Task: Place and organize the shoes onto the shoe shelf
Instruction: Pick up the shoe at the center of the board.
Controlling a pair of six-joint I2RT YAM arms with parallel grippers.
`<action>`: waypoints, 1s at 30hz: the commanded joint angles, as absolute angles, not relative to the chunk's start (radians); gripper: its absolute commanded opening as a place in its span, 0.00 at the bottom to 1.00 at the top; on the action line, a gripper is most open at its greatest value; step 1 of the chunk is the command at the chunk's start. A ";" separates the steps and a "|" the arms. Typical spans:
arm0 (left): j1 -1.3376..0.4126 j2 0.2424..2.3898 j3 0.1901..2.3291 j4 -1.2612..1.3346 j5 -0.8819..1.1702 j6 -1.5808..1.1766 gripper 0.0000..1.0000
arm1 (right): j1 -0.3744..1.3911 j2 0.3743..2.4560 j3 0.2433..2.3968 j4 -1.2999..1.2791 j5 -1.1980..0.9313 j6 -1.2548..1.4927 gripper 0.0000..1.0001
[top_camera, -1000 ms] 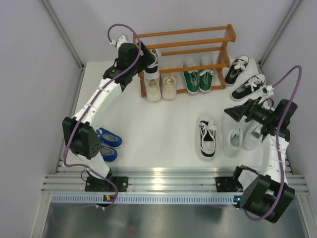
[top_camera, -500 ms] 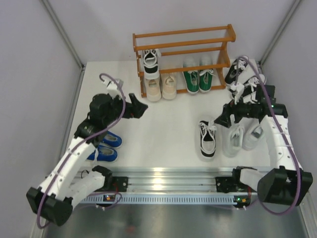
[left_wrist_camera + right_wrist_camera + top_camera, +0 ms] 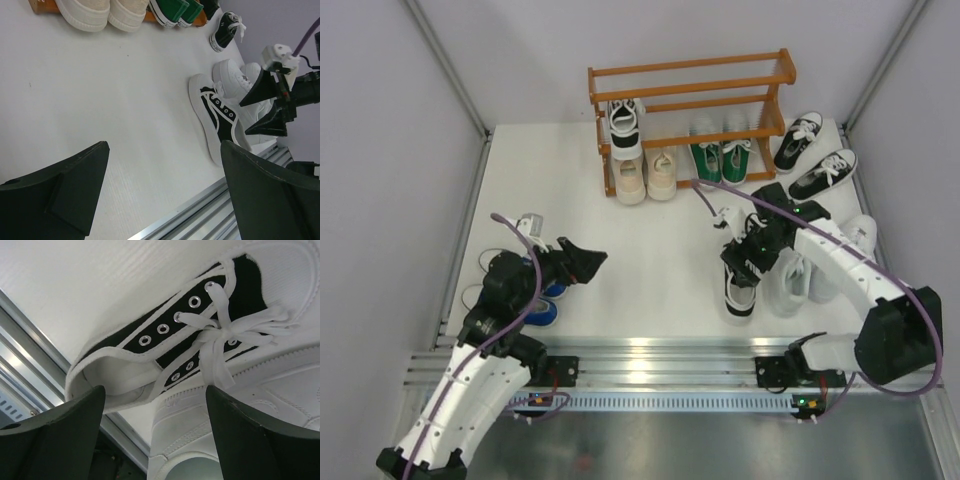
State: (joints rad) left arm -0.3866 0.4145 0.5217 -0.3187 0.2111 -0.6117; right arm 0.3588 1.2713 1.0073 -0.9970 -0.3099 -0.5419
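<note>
The shoe shelf stands at the back. One black shoe rests on its middle tier. A beige pair and a green pair sit on the bottom tier. A single black shoe lies at the front middle, beside the white pair. My right gripper hovers open just above the black shoe's heel, holding nothing. My left gripper is open and empty over bare table near the blue pair, which the arm partly hides.
Another black pair lies on the table right of the shelf. A metal rail runs along the near edge. Grey walls close in both sides. In the left wrist view the right gripper shows beside the black shoe.
The left arm drew back from the shelf to the near left, leaving the black shoe on the middle tier. The right gripper swung left from the white pair to over the single black shoe.
</note>
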 commanded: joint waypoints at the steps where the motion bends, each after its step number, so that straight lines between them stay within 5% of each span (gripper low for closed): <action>1: -0.383 0.408 0.503 -0.316 0.204 -0.687 0.98 | 0.390 1.316 0.999 -0.965 -0.190 -0.499 0.81; 6: -0.385 0.440 0.480 -0.311 0.201 -0.733 0.98 | 0.437 1.391 0.968 -0.896 -0.135 -0.474 0.71; 13: -0.383 0.474 0.348 -0.063 0.374 -0.868 0.98 | 0.437 1.396 0.966 -0.834 -0.049 -0.460 0.00; 18: -0.385 0.543 0.195 0.314 0.482 -1.032 0.98 | 0.430 1.235 1.043 -0.899 -0.189 -0.598 0.00; 30: -0.445 0.816 0.268 0.452 0.558 -0.993 0.98 | 0.459 1.245 1.183 -0.997 -0.704 -0.807 0.00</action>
State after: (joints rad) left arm -0.4259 0.7929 0.2146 0.3000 0.5198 -1.0142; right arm 0.4400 1.1999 1.1015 -0.9752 -0.5175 -0.7593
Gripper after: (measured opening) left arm 0.982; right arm 0.015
